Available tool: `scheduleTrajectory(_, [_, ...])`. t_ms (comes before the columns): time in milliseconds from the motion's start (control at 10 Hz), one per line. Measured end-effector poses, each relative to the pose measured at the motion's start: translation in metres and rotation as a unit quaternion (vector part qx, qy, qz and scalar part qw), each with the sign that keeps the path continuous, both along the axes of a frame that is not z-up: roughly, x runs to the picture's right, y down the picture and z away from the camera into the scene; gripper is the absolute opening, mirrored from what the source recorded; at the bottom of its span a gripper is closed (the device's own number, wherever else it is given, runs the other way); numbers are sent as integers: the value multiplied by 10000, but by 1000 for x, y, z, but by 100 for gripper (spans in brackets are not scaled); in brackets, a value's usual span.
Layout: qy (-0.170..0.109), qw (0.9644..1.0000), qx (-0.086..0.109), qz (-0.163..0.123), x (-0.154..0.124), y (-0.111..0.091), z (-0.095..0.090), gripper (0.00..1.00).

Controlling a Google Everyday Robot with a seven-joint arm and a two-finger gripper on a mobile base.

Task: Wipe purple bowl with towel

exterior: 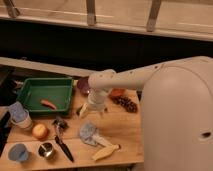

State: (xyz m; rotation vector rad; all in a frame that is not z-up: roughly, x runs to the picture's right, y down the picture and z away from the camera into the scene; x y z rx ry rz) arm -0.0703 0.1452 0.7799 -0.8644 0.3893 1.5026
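Note:
The purple bowl (pixel 82 85) stands at the back of the wooden table (pixel 125 130), just right of the green tray, with its right side hidden behind my arm. The towel (pixel 89 133), a small grey-blue cloth, lies crumpled near the table's middle front. My gripper (pixel 93 111) hangs from the white arm between the two, a little in front of the bowl and above the towel. It points down at the tabletop, open, with nothing between its fingers.
A green tray (pixel 30 95) at the left holds an orange carrot-like piece (pixel 48 104). An orange-red bowl (pixel 118 93) and a dark bunch (pixel 126 104) sit right of the arm. In front lie a yellow banana-like thing (pixel 106 152), a black-handled tool (pixel 63 141), a metal cup (pixel 46 149), a blue cup (pixel 17 152) and an orange fruit (pixel 39 131).

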Motion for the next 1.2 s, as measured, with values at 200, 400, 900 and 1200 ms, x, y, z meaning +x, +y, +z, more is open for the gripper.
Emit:
scheduleTrajectory(200, [-107, 9997, -191, -69, -10, 14, 13, 72])
scheduleTrajectory(400, [-221, 9991, -355, -115, -19, 25, 18, 72])
scheduleTrajectory(900, [-286, 9960, -840, -56, -31, 57, 27, 72])
scheduleTrajectory(1200, [-2, 9940, -1084, -172, -32, 74, 35, 61])
